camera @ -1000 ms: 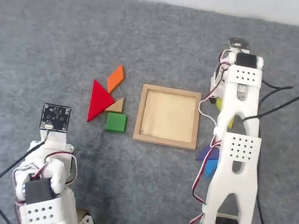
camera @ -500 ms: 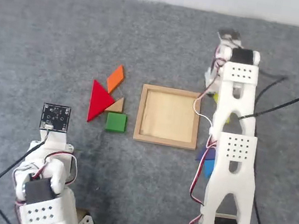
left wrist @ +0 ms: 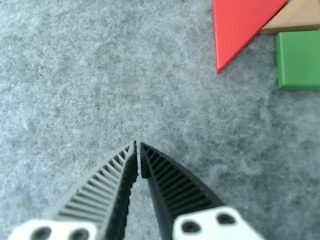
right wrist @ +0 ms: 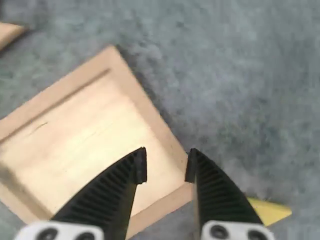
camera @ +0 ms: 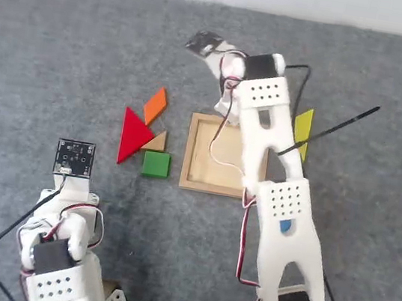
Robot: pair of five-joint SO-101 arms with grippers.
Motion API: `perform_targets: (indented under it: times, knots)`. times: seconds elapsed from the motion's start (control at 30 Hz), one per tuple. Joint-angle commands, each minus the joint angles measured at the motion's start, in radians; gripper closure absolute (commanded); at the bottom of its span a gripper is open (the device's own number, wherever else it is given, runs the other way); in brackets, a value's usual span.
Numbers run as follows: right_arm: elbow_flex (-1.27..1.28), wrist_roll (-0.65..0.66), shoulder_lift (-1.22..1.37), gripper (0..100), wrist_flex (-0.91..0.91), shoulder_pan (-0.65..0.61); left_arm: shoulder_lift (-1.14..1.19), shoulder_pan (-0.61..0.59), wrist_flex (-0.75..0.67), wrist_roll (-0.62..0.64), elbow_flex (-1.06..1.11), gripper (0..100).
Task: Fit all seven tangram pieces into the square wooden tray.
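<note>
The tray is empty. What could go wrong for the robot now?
The right gripper, open and empty, is above a corner of the tray; coming down there, it might bump the rim and shove the tray. The yellow piece lies right beside that arm, so a swing could knock it away.

A fixed camera looks down over the grey table (camera: 66,39), my arm bases at its near edge. My left wrist camera peers low past my left gripper (left wrist: 137,147) at the red triangle (left wrist: 240,25) and green square (left wrist: 299,60), both seen from above too. My right wrist camera hangs close over a corner of the wooden tray (right wrist: 145,105) and the yellow piece (right wrist: 267,210), likewise shared.
</note>
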Motion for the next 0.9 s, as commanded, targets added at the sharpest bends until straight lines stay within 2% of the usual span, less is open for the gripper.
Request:
perform_targets:
  times: [0.0, 0.1, 0.27, 0.47, 0.87]
  knots:
    - [-0.032, -0.284, -0.070, 70.4, 0.005, 0.091, -0.020, -0.009, 0.009, -0.009, -0.015, 99]
    - [-0.021, -0.445, -0.051, 64.7, -0.039, 0.143, -0.020, -0.009, 0.009, -0.009, -0.015, 99]
    - [-0.018, -0.566, 0.056, 64.5, -0.101, 0.202, -0.020, -0.009, 0.009, -0.009, -0.015, 99]
    - [-0.021, -0.580, 0.120, 64.4, -0.114, 0.248, -0.020, -0.009, 0.009, -0.009, -0.015, 99]
    - [0.014, -0.620, 0.156, 64.5, -0.104, 0.245, -0.020, -0.009, 0.009, -0.009, -0.015, 99]
